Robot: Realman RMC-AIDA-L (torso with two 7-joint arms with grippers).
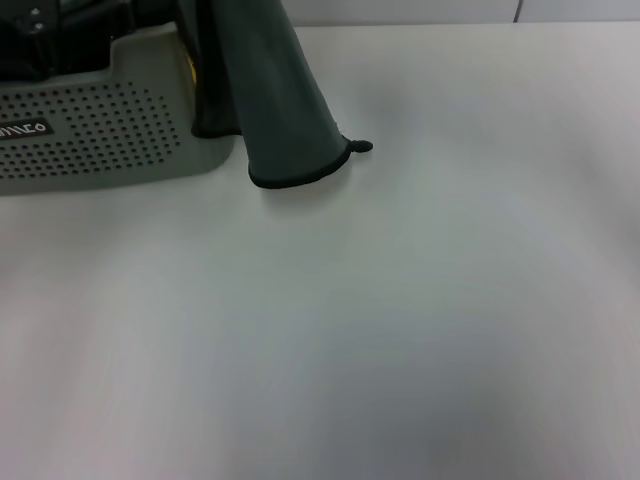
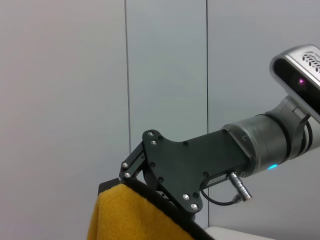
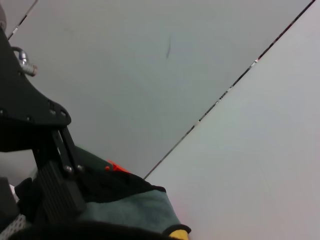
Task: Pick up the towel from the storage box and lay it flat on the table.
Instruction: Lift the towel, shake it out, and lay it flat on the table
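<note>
The dark green towel (image 1: 270, 100) hangs from above the head view's top edge. Its black-stitched lower edge rests on the white table (image 1: 400, 320) just right of the storage box (image 1: 90, 130), with the corner loop (image 1: 360, 147) on the table. My left gripper's black body shows in the head view. The left wrist view shows my right gripper (image 2: 129, 175) shut on the towel's top edge, yellow face (image 2: 130, 215) towards the camera. The right wrist view shows my left gripper (image 3: 60, 200) half open at the towel (image 3: 130, 207).
The pale perforated storage box with white lettering (image 1: 22, 129) stands at the far left. A black part (image 1: 40, 40) shows above its back. Grey wall panels fill both wrist views. The white table stretches to the right and the front.
</note>
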